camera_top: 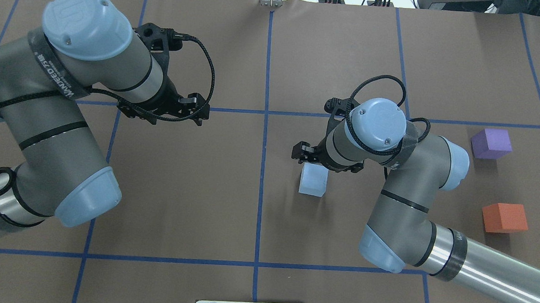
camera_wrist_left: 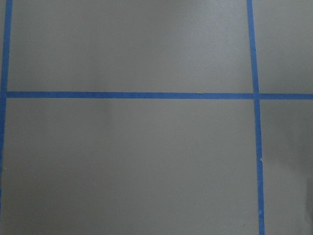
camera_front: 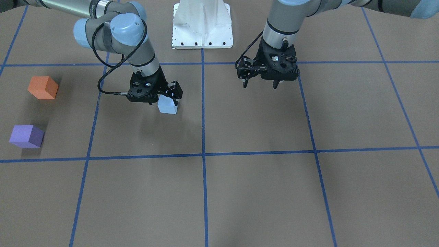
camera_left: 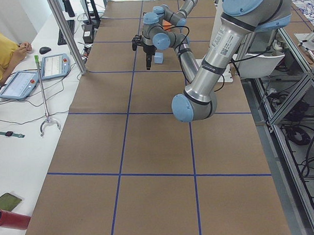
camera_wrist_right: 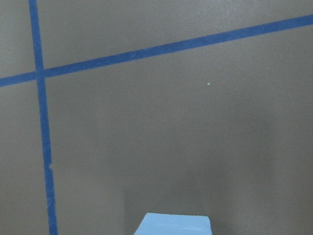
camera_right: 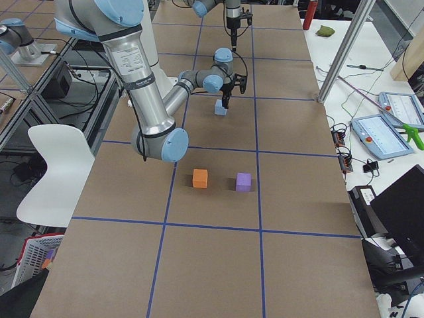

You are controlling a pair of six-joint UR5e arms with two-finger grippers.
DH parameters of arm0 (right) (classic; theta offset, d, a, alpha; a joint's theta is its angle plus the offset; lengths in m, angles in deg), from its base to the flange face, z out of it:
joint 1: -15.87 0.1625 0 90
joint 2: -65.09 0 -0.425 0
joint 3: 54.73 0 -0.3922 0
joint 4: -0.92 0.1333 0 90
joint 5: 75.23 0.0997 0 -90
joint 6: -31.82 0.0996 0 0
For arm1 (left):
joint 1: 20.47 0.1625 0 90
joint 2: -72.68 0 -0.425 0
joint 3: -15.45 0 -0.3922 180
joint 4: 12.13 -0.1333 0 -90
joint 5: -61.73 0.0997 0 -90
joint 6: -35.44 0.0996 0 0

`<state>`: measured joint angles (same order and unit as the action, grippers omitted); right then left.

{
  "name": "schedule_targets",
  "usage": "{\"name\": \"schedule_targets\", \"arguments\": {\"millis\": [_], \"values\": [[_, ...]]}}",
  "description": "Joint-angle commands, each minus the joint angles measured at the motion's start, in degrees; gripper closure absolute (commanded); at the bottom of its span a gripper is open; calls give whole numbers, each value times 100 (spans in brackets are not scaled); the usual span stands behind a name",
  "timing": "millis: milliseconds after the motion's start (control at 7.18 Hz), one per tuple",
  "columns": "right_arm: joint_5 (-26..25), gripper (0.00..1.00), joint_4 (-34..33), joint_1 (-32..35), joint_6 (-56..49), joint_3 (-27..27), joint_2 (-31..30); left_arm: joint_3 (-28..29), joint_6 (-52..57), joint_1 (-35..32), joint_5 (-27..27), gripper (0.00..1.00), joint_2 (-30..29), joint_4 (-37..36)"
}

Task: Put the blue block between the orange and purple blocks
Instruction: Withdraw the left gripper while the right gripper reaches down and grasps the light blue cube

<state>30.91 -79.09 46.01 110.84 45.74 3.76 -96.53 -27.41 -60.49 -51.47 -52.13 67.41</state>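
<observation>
Starting at the right hand (camera_front: 151,97), we found it low over the surface (camera_front: 240,192), with the blue block (camera_front: 167,105) just beside and under it. It sat so close that the hand's body hid part of the block's top in the front-facing view, and the right wrist view caught only a pale blue sliver at its bottom edge. We could tell that its fingers were apart, not closed on the block. The block itself looked to be resting on the surface. It was a near-cube with no long axis to speak of, turned a little off the tape grid (camera_front: 203,154).

Looking outward from there, we judged that the relation that mattered was the direction of the gap. The orange block (camera_front: 43,87) and the purple block (camera_front: 26,136) sat well apart from the blue one, off to the robot's right. Orange was nearer the robot and purple farther out, with bare surface between them. That gap lay roughly level with the blue block, so we reckoned the carry would run almost straight sideways to the right — that hand's own side.

Farthest off, the left hand (camera_front: 260,83) hung above the robot's left half of the surface, fingers apart and holding nothing — well away from all three blocks.
</observation>
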Motion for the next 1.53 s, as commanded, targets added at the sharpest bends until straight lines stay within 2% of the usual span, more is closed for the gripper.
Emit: {"name": "schedule_targets", "arguments": {"millis": [0, 418, 557, 697, 836, 975, 1115, 1254, 1393], "values": [[-40, 0, -6, -113, 7, -18, -2, 2, 0, 12, 0, 0, 0, 0], [-40, 2, 3, -166, -28, -299, 95, -7, -9, 4, 0, 0, 9, 0], [-40, 16, 3, -192, -19, -343, 130, -7, -9, 4, 0, 0, 9, 0], [-127, 32, 3, -279, -19, -413, 130, -7, -17, 4, 0, 0, 9, 0], [-180, 97, 11, -289, -10, -397, 139, -7, -18, 4, 0, 0, 9, 0], [-137, 100, 3, -272, -62, -309, 122, -16, -18, 4, 0, 0, 9, 0], [2, 100, -67, -10, -89, 187, -148, -16, -9, 4, 0, 0, 9, 0], [543, 100, -68, 497, -376, 706, -742, -16, -9, 4, 0, 0, 9, 0], [1166, 100, -41, 1163, -1162, 1007, -1358, 1, -9, 4, 0, 0, 18, 0]]}}
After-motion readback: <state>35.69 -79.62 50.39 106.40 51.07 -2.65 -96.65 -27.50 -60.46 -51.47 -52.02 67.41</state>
